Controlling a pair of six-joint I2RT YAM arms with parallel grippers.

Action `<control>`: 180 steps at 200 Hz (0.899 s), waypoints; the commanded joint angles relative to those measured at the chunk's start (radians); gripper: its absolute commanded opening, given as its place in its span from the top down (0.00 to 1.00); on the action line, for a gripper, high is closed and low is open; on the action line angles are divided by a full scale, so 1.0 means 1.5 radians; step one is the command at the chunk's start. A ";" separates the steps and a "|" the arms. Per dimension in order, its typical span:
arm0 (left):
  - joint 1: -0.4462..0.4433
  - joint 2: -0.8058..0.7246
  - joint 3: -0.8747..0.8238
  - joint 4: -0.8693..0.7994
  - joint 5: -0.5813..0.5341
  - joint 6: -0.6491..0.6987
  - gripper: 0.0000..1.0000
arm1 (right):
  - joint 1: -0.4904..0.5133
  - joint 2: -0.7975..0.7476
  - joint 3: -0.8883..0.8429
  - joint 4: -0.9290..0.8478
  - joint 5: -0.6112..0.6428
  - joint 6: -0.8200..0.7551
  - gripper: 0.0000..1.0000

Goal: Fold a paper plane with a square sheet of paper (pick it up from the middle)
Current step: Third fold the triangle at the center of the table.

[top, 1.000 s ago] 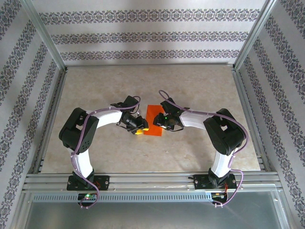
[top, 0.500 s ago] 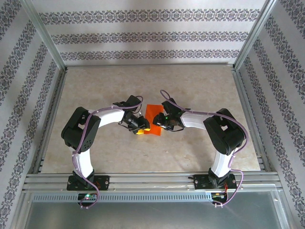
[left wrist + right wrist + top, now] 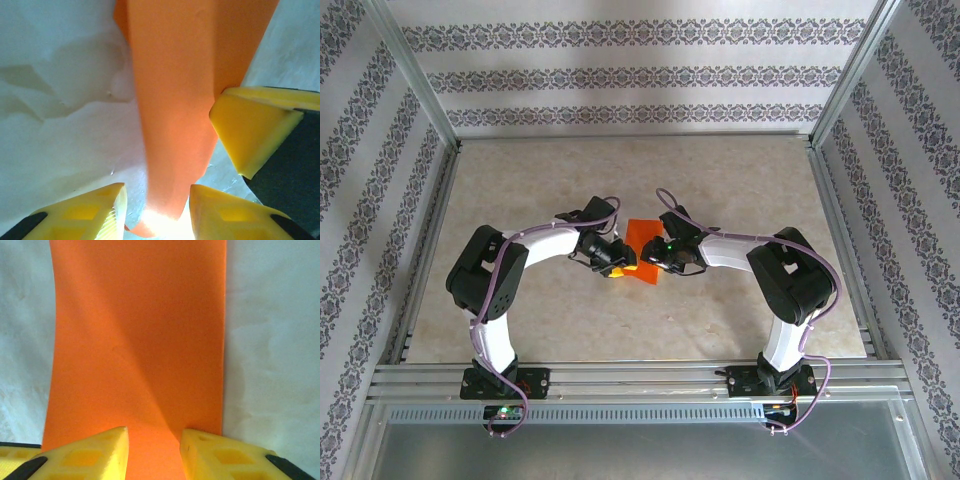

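The square sheet of paper [image 3: 642, 238] is bright orange-red and sits at mid-table between both arms. My left gripper [image 3: 619, 268] reaches it from the left, my right gripper [image 3: 656, 262] from the right. In the left wrist view the paper [image 3: 175, 100] curls up as a narrow band and runs between my left gripper's [image 3: 156, 195] parted yellow fingers; a right finger [image 3: 247, 130] touches its edge. In the right wrist view the paper [image 3: 140, 330] shows a soft diagonal ridge that ends between my right gripper's [image 3: 153, 432] parted fingers. Neither pair of jaws is closed tight on it.
The beige marble-look table [image 3: 720, 180] is walled by patterned panels and aluminium rails [image 3: 835, 200]. Both arm bases stand on the rail at the near edge [image 3: 640, 380]. Bare tabletop lies behind and to both sides of the paper.
My left gripper has crept right and slightly away from the bases, closer to the paper. The paper looks a little smaller and more bunched from above. The right arm has barely moved.
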 commanded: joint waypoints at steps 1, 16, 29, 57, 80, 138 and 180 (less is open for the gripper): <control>0.018 -0.012 0.009 0.018 0.007 0.007 0.63 | -0.004 0.026 -0.033 -0.075 0.032 -0.010 0.61; 0.027 -0.009 0.012 0.025 0.008 0.010 0.63 | -0.004 0.026 -0.033 -0.075 0.032 -0.010 0.61; 0.030 0.000 0.016 0.036 0.021 0.007 0.63 | -0.004 0.025 -0.033 -0.075 0.032 -0.011 0.61; 0.030 0.025 0.019 0.062 0.052 -0.009 0.64 | -0.004 0.027 -0.030 -0.076 0.030 -0.011 0.61; 0.031 0.033 0.025 0.051 0.038 -0.003 0.65 | -0.004 0.027 -0.029 -0.075 0.028 -0.012 0.61; 0.039 0.049 0.033 0.045 0.035 -0.025 0.77 | -0.005 0.005 -0.029 -0.056 0.029 -0.033 0.57; 0.041 0.046 0.038 0.045 0.035 -0.044 0.92 | -0.005 -0.045 -0.018 -0.032 0.049 -0.110 0.53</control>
